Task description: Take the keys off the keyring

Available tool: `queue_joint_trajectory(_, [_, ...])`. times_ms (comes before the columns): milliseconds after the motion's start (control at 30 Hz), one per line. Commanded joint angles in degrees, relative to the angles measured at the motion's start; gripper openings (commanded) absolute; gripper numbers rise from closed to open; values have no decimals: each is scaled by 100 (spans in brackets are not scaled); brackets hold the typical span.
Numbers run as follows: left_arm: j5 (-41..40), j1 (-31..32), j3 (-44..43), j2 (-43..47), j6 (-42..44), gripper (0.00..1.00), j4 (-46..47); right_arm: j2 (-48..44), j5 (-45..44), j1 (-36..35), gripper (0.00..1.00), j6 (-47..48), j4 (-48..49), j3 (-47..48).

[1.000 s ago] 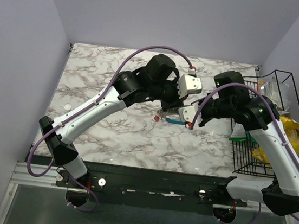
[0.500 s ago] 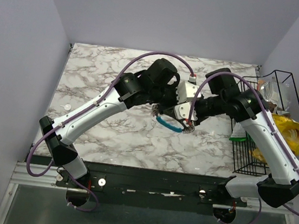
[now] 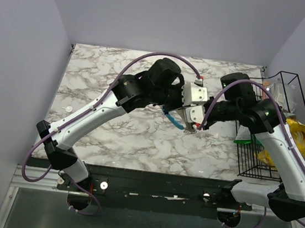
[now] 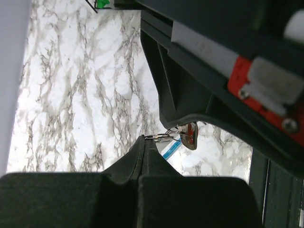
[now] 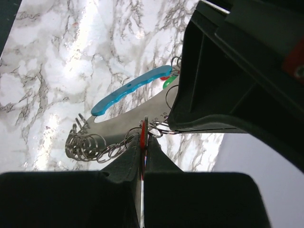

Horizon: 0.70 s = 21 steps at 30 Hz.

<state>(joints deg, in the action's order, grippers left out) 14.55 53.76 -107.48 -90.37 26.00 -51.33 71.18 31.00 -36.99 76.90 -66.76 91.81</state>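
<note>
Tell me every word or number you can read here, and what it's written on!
No text can be read anywhere.
Yellow bag in the wire basket: any print is too small and blurred to read.
Green-and-white packet at the basket's near corner: too blurred to read.
Marble table: no writing shows.
Keyring: no writing shows.
</note>
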Motion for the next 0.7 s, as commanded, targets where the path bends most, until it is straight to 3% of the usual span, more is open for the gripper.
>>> queue_joint_trajectory(0, [-910, -181, 43, 177, 538, 0, 246, -306, 1030, -63, 1, -1116, -329, 575])
queue_joint_trajectory(233, [-857, -181, 201, 274, 511, 0, 246, -753, -207, -133, 1, -2573, 1933, -637])
queue_joint_trajectory(433, [-769, -181, 245, 221, 459, 0, 220, -763, -621, -115, 1, -4015, 2623, -6])
queue_joint_trajectory(533, [-734, -181, 228, 204, 424, 0, 211, -711, -998, -124, 1, -3825, 2677, 197])
queue_joint_trajectory(667, [-778, -181, 245, 195, 415, 0, 237, -535, -2446, -168, 1, -3166, 2677, 22])
